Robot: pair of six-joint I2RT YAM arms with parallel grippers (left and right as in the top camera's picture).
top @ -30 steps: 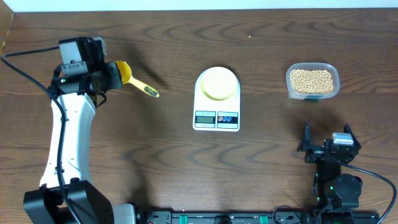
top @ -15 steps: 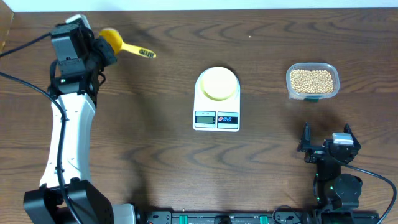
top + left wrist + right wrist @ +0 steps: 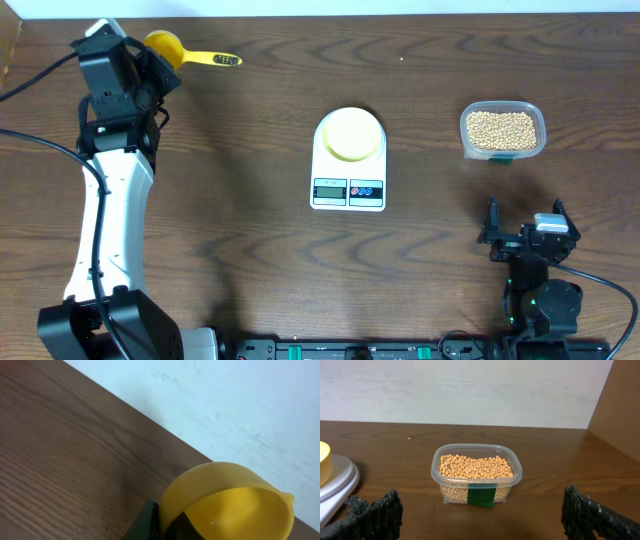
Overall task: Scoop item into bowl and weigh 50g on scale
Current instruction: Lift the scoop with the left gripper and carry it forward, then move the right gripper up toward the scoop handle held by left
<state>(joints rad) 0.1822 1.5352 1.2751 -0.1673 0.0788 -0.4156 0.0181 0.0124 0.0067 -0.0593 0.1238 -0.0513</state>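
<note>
Clamping the empty yellow scoop by its cup, the left gripper would have done best to carry it level to its right, past the bowl on the scale, and dip into the beans in the tub ahead of the released right gripper.

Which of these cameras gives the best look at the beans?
The right wrist view. The beans sit mid-frame, close enough to tell single grains in their clear tub. The overhead view shows the beans from above, as a small tan patch at the right. The left wrist view shows none, only the yellow scoop.
</note>
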